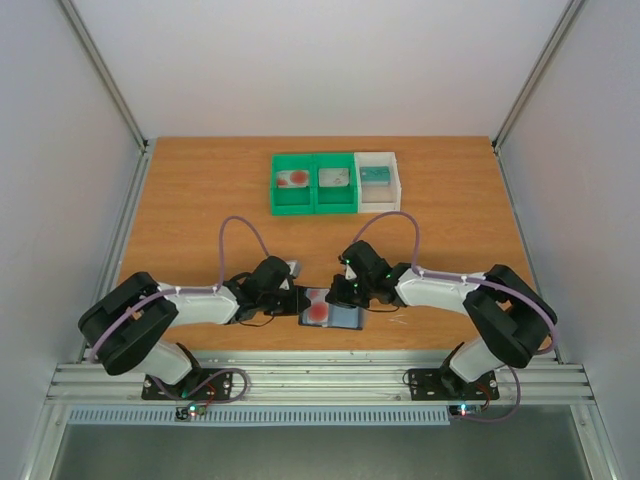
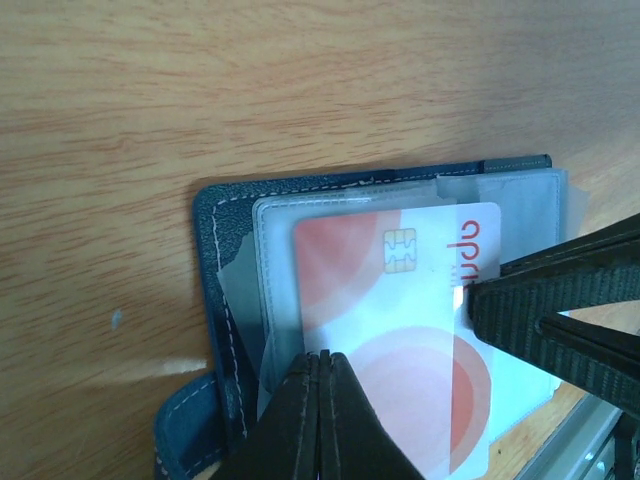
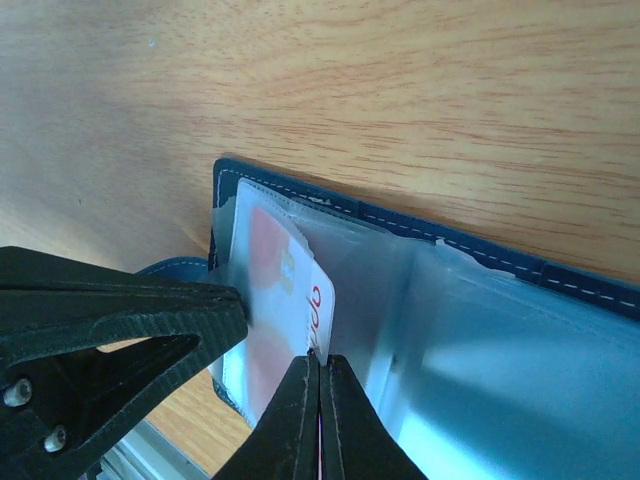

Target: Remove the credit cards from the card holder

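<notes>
Holder: lies open and flat on the bench, lower centre of the top view, between the two arms. Its long axis runs left to right in that view, with the left end slightly higher in the frame. The clear sleeves face up.

Card: pale with red round blotches, lying at the holder's left panel. Its long axis runs top to bottom in the top view, crosswise to the holder's long axis. In the left wrist view the card shows its chip near the upper edge, and the printed word runs vertically along its right edge. Whether it is still inside a sleeve cannot be told.

Left fingers: together, tips resting on the card face at lower centre of the left wrist view.

Right fingers: together, tips meeting at the card's edge at lower centre of the right wrist view. Whether the card is pinched between them cannot be told.

The two sets of fingers approach the card from opposite sides and stand just beside each other.

Green bin and white bin: side by side at upper centre of the top view, well apart from the holder. The white bin holds a teal card.
</notes>
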Available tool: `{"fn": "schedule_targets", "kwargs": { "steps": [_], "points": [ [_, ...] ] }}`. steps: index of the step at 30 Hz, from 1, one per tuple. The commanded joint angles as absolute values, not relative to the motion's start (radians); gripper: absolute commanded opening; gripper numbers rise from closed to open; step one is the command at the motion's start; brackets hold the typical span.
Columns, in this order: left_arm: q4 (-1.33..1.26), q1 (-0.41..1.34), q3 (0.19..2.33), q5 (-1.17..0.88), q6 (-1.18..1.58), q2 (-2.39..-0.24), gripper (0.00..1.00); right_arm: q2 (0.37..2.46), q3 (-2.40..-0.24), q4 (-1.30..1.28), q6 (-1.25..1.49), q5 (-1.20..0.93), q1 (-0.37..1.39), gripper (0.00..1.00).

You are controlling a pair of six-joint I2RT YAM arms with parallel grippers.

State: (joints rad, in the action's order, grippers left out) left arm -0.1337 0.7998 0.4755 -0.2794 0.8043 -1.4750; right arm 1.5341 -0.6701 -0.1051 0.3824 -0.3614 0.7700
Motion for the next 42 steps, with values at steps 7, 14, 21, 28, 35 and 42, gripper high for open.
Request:
{"fn": "schedule_targets", "kwargs": {
  "steps": [7, 14, 21, 28, 35, 42],
  "points": [
    [-0.119, 0.800, 0.449, -0.246, 0.793, -1.521, 0.00, 1.437, -0.664, -0.206, 0.281, -0.306, 0.730, 0.01],
    [-0.146, 0.800, 0.443, -0.259, 0.797, -1.537, 0.01, 1.369, -0.693, -0.308, 0.219, -0.307, 0.686, 0.01],
    [-0.146, 0.800, 0.456, -0.318, 0.800, -1.498, 0.06, 1.312, -0.771, -0.459, 0.120, -0.309, 0.678, 0.01],
    [-0.122, 0.799, 0.463, -0.389, 0.793, -1.359, 0.25, 1.195, -0.847, -0.613, -0.035, -0.408, 0.677, 0.01],
    [-0.035, 0.800, 0.465, -0.442, 0.743, -1.100, 0.40, 1.117, -0.847, -0.677, -0.057, -0.639, 0.677, 0.01],
    [-0.018, 0.800, 0.447, -0.603, 0.718, -0.915, 0.48, 1.078, -0.852, -0.667, -0.048, -0.827, 0.677, 0.01]
  ]
}}
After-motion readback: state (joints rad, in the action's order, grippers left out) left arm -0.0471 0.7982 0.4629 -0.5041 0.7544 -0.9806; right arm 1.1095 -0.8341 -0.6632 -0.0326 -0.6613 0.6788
